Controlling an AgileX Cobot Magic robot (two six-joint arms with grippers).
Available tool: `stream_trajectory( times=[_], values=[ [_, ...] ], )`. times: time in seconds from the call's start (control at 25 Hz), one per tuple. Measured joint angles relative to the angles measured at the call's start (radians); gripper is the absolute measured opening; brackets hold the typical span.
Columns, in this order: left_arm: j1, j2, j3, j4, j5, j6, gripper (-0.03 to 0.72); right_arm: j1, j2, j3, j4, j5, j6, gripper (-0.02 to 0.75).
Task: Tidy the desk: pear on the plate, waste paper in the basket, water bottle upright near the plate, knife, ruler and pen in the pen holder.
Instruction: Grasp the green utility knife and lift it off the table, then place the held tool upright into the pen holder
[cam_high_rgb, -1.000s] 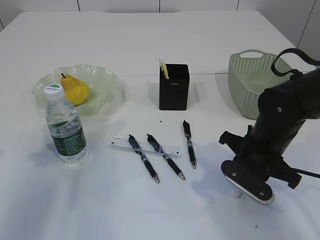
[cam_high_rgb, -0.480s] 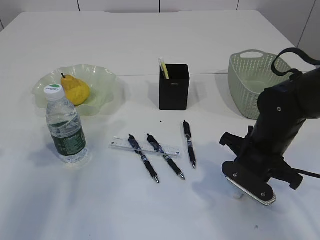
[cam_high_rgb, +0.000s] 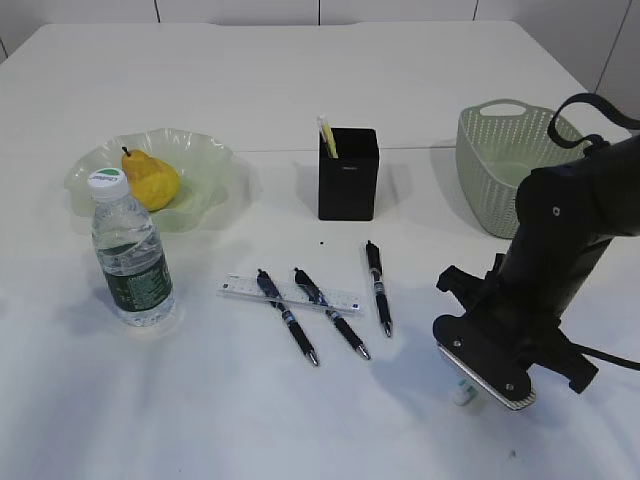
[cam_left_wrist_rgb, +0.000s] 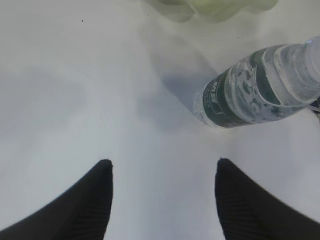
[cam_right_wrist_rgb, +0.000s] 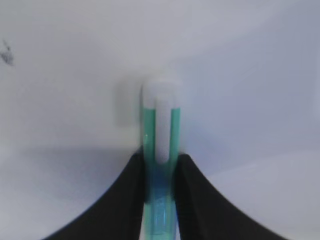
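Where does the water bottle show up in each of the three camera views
Exterior view: the water bottle stands upright at left, just in front of the plate.
Left wrist view: the water bottle crosses the upper right, beyond the open left gripper.
Right wrist view: not in it.
Shared landmark: the plate's wavy green rim, beside the bottle in both.

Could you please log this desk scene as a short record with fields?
plate: yellow pear lies in the pale green wavy glass plate
bottle: clear plastic water bottle upright near plate
holder: black square pen holder, yellow item inside
loose: clear ruler, three dark pens
basket: green woven basket
left gripper: open
right gripper: shut on teal and white knife
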Motion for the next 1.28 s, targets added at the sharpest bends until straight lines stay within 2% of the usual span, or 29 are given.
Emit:
stream_trajectory(
  times=[0.6, 1.28],
  values=[
    [0.0, 0.0, 0.0, 0.0, 0.029, 0.0, 0.456, 0.0, -0.1, 0.009, 0.216, 0.025, 0.013, 0.147],
    [0.0, 0.0, 0.0, 0.0, 0.081, 0.0, 0.456, 0.0, -0.198, 0.01, 0.593, 0.028, 0.014, 0.146]
  ],
)
